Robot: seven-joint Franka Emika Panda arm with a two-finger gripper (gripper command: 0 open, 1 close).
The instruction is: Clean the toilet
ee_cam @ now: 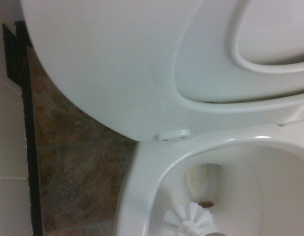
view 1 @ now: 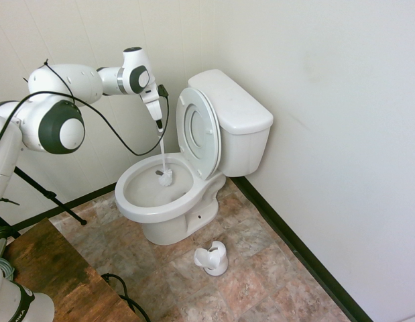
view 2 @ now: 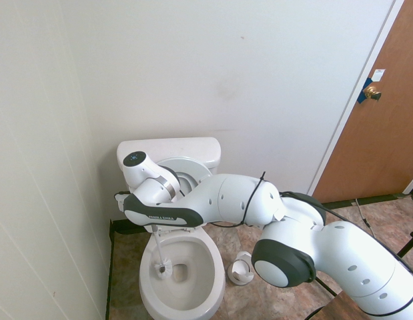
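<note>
While the hand is clamped on the thin white handle of the toilet brush, its fingers together around the top of the stem, the step in hand looks to be scrubbing the inside of the bowl. The toilet stands on the floor against the back wall, close to the side wall, with seat and lid tipped up against the tank. The bristle head sits low inside the bowl, towards the rim on the side wall's side, and the wrist view shows it just beside the drain opening.

To do this well, the head should probably press lightly on the ceramic and sweep round the wall and under the rim, with the stem held steep so it does not lever against the rim. Since the handle is long and slim, hard side pushes could twist it in the grip. The raised seat stands near the wrist, so broad swings that way risk a knock.

On the mottled brown tile floor, the small white brush holder lies in front of the toilet's base. A dark baseboard runs along plain white walls, and a brown door shows at one side of the second exterior view.
</note>
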